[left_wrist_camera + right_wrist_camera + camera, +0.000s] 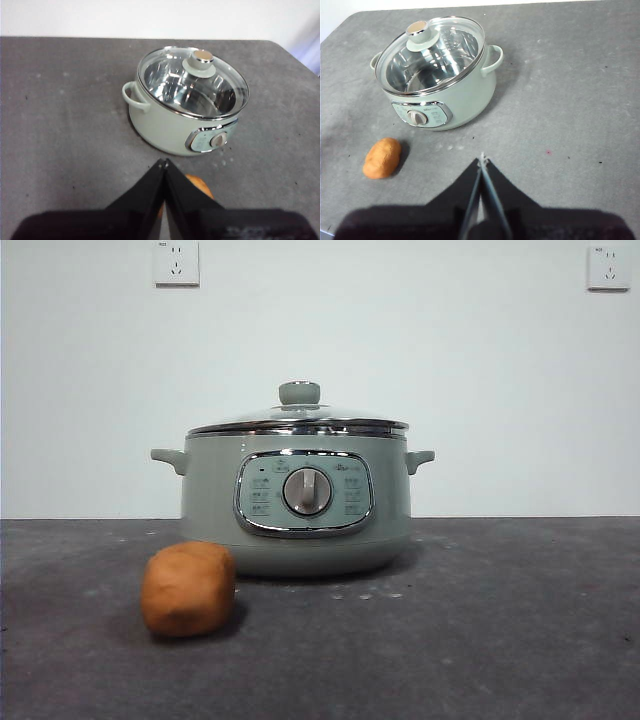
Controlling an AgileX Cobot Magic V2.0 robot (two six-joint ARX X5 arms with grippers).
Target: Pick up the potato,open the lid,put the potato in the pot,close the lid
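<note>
The orange-brown potato (188, 589) lies on the dark grey table in front of the pot, to its left. It also shows in the right wrist view (382, 157) and partly behind the jaws in the left wrist view (200, 185). The sage-green pot (296, 496) stands mid-table with the glass lid (299, 416) resting on it, knob up. The pot (170, 127) and lid (192, 80) show in the left wrist view, and the pot (452, 100) and lid (430, 52) in the right. My left gripper (163, 165) and right gripper (482, 161) are shut, empty, held above the table short of the pot.
The grey table (500, 620) runs wide on both sides of the pot. A white wall with two sockets (176, 262) stands behind it. The table's far edge and a rounded corner (340, 27) show in the wrist views.
</note>
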